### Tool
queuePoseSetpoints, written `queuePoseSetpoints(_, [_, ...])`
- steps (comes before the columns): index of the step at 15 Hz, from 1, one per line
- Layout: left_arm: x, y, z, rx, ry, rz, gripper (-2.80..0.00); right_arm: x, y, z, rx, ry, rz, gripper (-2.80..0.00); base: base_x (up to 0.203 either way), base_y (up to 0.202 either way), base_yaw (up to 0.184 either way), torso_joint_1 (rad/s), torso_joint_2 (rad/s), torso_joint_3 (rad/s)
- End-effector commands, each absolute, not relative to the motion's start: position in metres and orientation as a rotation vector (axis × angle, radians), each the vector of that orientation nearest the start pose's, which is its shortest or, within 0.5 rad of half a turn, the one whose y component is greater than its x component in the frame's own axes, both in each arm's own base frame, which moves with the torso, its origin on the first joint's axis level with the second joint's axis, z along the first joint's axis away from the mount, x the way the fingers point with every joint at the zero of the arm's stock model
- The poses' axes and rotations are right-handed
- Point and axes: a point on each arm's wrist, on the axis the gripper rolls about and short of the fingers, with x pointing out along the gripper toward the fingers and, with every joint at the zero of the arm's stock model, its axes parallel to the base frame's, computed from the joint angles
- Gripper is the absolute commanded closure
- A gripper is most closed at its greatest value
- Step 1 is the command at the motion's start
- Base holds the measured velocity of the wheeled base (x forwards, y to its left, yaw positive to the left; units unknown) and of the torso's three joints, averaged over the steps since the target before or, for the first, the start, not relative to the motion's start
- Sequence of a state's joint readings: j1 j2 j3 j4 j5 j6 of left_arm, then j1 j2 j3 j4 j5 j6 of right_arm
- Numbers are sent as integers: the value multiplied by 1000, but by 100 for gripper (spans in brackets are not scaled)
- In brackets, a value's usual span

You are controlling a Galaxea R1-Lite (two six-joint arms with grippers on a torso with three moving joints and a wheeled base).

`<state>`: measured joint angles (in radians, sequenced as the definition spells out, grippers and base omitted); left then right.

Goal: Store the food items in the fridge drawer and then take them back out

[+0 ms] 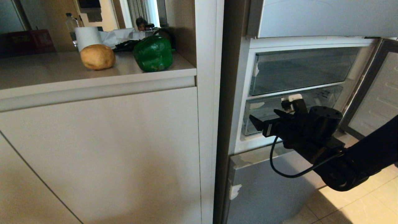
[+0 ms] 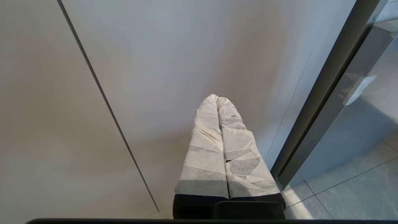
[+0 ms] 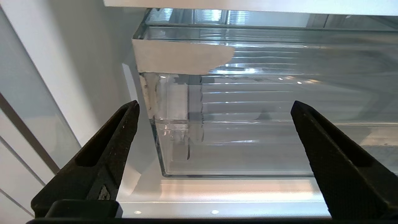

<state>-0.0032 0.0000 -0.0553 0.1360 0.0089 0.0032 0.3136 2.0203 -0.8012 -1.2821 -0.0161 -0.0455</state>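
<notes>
While your right gripper (image 1: 264,123) hangs at centre right of the head view with its jaws wide apart and nothing between them, the clear bin (image 1: 289,109) of the drawer lies straight ahead of the tips, just beyond them. In the right wrist view the bin's (image 3: 248,124) taped near corner stands between the two fingers (image 3: 102,146), nearer the left one, and I judge it not yet touched. The bin's long axis runs across the fridge opening, left to right in the head view, and its front faces you. Your right arm is plainly the nearer one. The left gripper (image 2: 219,124) sits with its wrapped fingers pressed together, facing the cabinet front (image 2: 155,62). Both foods wait on the counter (image 1: 46,71) at upper left: potato (image 1: 97,56) left, pepper (image 1: 153,53) right, well apart from the bin.
</notes>
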Motion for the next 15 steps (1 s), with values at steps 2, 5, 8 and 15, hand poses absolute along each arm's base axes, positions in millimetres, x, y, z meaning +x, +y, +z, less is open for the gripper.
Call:
queuePoseSetpoints(2, [-28,0,77,4,81,6,0,348,111,136,-35,-68,271,-280,0,0,0,0,0,0])
queuePoseSetpoints(5, [-28,0,77,4,81,6,0,351,110,138,-31,-78,247,-280,0,0,0,0,0,0])
queuePoseSetpoints(8, [-28,0,77,4,81,6,0,350,110,139,-31,-78,247,-280,0,0,0,0,0,0])
queuePoseSetpoints(15, [-28,0,77,4,81,6,0,351,122,140,-34,-89,277,-280,0,0,0,0,0,0])
